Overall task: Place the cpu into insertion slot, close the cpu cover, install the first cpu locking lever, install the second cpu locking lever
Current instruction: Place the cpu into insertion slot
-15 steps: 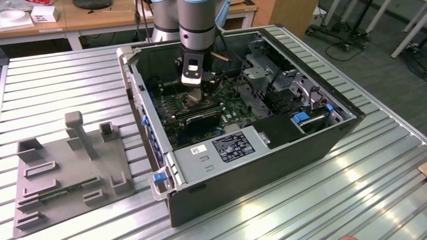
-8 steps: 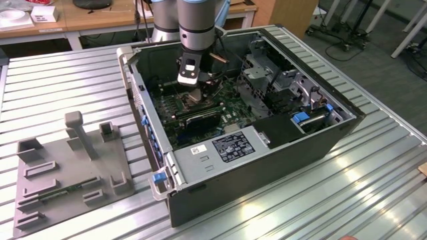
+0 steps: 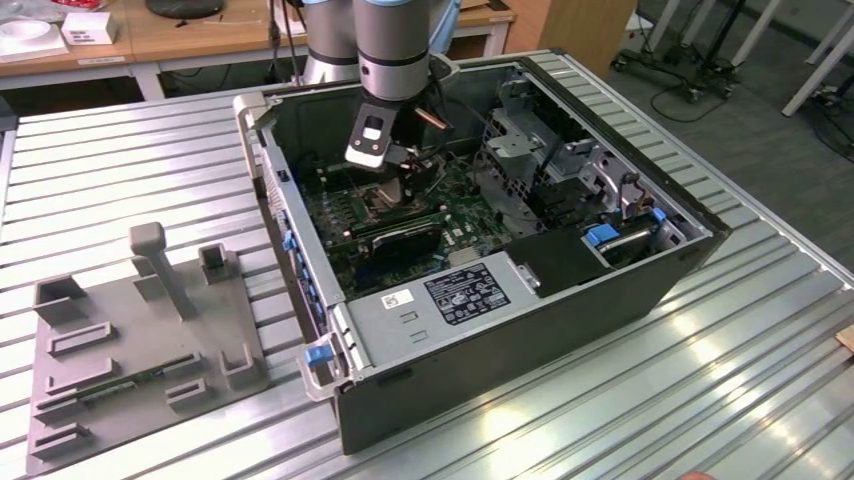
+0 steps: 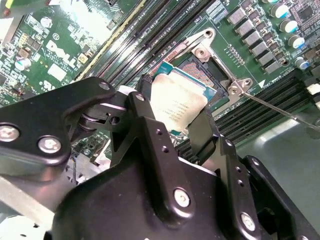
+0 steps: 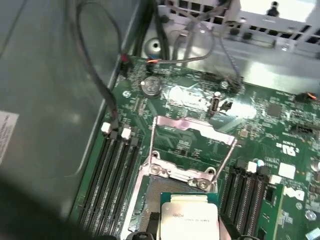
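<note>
Inside the open computer case (image 3: 534,330), the arm (image 3: 394,40) points down, hand (image 4: 172,116) pinching the cpu (image 4: 176,100) over the insertion slot (image 4: 201,70).

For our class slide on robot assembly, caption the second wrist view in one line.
Gripper holds the cpu over the open insertion slot.

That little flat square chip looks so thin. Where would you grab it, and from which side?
By two opposite thin edges, coming from above its face, as the gripper holds the cpu now. The broad pale face is flat, with nothing to pinch, and the underside probably has to stay free to sit in the insertion slot.
</note>
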### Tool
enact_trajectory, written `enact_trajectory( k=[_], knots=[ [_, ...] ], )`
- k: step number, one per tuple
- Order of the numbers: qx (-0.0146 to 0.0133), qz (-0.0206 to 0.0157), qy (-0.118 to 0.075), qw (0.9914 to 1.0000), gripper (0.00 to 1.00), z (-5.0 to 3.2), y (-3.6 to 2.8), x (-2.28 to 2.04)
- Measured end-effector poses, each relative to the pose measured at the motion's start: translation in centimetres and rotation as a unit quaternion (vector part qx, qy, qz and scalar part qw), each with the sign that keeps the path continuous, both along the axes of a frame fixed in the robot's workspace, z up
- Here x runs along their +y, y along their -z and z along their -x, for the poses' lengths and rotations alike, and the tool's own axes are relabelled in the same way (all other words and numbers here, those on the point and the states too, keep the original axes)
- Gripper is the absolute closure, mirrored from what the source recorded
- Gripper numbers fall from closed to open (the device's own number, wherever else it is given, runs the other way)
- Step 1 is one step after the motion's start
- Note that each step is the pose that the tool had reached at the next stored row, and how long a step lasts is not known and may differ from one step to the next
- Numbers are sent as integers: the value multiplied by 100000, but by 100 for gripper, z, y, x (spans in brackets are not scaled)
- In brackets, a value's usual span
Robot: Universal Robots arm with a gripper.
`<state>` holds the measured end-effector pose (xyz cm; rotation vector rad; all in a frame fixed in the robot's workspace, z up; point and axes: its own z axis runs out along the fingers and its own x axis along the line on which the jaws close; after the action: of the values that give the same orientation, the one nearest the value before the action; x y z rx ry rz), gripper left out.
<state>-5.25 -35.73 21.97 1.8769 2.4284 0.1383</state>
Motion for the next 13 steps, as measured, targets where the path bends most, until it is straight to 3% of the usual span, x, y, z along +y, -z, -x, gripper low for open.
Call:
enact_trajectory(
  k=[5,9,13],
  knots=[
    [-2,-3,272,100000,46,0,0,0],
    [-6,-8,3196,99949,46,0,2,0],
    [-3,-15,6357,99798,46,0,4,0]
  ],
)
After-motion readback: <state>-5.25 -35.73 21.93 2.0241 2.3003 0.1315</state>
